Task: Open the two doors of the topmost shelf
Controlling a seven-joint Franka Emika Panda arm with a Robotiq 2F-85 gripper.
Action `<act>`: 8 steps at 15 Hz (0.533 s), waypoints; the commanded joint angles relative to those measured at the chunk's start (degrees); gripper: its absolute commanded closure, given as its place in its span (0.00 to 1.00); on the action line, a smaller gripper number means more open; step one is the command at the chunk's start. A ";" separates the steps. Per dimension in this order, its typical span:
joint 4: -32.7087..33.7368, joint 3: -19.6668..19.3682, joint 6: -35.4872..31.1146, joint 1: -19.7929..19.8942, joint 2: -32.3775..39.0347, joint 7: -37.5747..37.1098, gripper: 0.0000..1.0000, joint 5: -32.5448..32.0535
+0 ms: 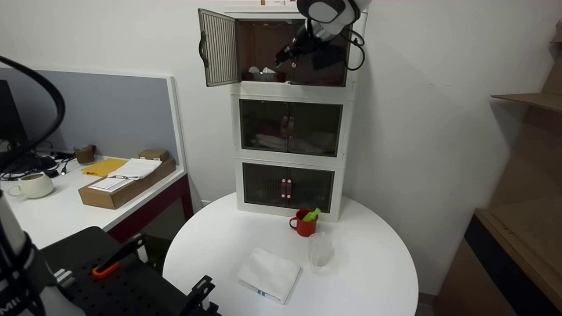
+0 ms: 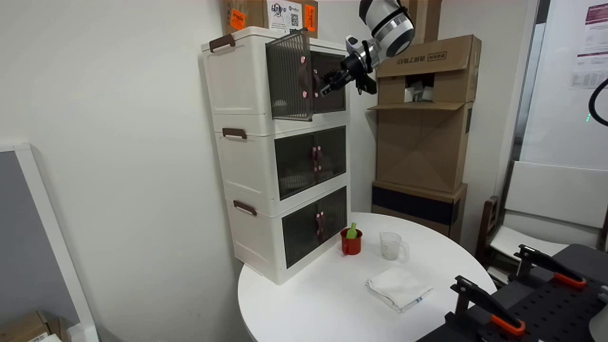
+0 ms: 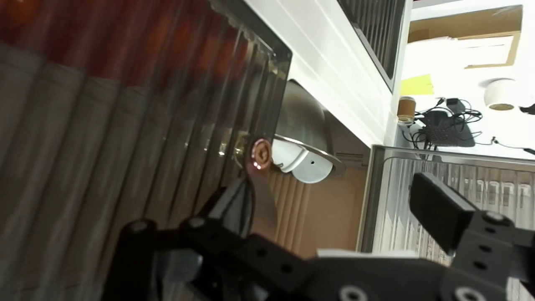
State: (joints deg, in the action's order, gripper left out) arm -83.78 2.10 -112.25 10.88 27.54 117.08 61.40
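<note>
The table's (image 1: pixel 360 272) wall-side edge carries the cabinet (image 1: pixel 292 159), one top door (image 1: pixel 221 49) open; the gripper (image 3: pixel 331 200) is spread near the closed door (image 3: pixel 138 138).

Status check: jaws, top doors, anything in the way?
Jaws open, one finger by a door handle, contact unclear. One top door open, second door looks shut. Arm out front, may crowd its swing.
</note>
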 commanded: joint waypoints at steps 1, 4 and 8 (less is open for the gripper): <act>-0.42 0.72 -0.81 -0.10 0.45 3.41 0.00 4.24; -2.39 0.21 -1.55 -0.01 -0.63 4.84 0.00 6.98; -1.20 0.33 1.68 -0.37 0.54 6.43 0.00 7.62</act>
State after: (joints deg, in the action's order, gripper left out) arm -85.82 2.00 -112.29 11.19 27.40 120.70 67.13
